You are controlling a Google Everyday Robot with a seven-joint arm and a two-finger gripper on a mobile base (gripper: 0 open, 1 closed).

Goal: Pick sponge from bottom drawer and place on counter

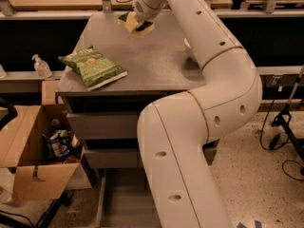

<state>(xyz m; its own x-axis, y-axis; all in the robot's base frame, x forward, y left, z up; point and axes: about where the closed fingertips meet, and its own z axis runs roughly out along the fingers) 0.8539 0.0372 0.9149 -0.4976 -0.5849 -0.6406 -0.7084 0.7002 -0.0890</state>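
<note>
No text, brand, number or sign can be read. Green chip bag (92, 66), left of centre on the counter (156, 63): printed markings on its face, too small to read. Packages (59, 144) inside the cardboard box (23, 175), lower left: coloured label patches, unreadable. Gripper (138, 22), upper centre of the frame, opening around the sponge (143, 29) above the counter's far part; neither shows readable lettering.

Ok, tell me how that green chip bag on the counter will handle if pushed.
The chip bag looks puffy and crinkled, so it is probably light and would slide easily on the smooth counter. One corner seems to overhang the left edge, so a push that way might tip it off. The gripper is opening around the sponge near the far edge.
</note>
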